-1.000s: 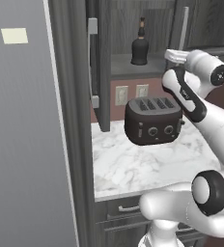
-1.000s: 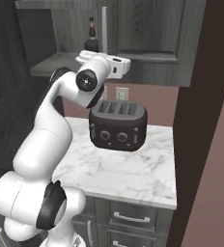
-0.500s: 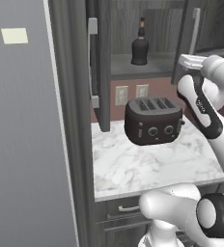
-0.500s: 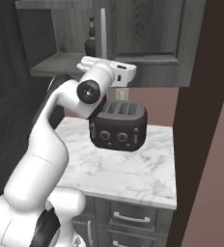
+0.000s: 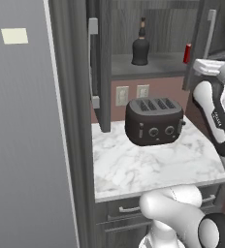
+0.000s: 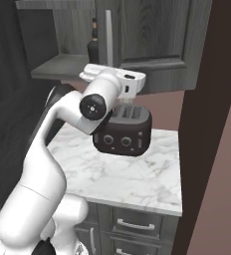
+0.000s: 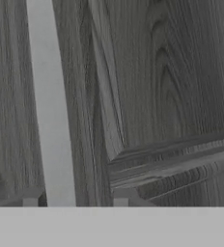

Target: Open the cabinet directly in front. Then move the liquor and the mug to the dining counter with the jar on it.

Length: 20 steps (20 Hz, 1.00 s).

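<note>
I am in a home kitchen. A black toaster sits on a small marble counter above grey drawers, with wall outlets behind it. Overhead, a dark wood cabinet stands open, a dark bottle on its shelf. A tall grey fridge stands alongside.

both cabinet doors stand ajar, probably leaving a gap toward the liquor above the toaster.
</note>
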### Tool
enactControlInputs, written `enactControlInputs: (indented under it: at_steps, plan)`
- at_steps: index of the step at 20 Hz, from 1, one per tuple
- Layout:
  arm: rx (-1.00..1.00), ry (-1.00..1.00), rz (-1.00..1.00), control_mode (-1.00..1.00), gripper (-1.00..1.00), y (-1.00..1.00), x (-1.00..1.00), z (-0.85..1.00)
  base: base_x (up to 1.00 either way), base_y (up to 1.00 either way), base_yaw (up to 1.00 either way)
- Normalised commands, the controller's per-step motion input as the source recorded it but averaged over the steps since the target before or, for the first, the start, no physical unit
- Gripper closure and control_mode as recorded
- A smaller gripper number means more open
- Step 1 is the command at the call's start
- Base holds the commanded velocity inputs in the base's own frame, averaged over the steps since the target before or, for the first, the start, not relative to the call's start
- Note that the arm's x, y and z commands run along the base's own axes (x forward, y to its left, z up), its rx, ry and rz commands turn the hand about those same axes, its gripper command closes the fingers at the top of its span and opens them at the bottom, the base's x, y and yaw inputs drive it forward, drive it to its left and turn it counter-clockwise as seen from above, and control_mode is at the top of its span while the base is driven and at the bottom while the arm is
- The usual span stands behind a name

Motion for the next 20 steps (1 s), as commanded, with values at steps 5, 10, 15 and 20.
enactControlInputs:
  at_steps: [5, 10, 15, 20]
  plan:
    - [0.0, -0.04, 0.0, -1.0, 1.0, -1.0, -0.67, 0.07, 0.0, 0.0, 0.0]
    - [0.0, -0.04, 0.0, -1.0, 1.0, -1.0, -0.65, 0.03, 0.0, 0.0, 0.0]
    - [0.0, -0.02, 0.0, -1.0, 1.0, -1.0, -0.58, 0.04, 0.0, 0.0, 0.0]
    - [0.0, 0.0, -0.01, -1.0, -1.0, -0.81, -0.49, 0.04, 0.0, 0.0, 0.0]
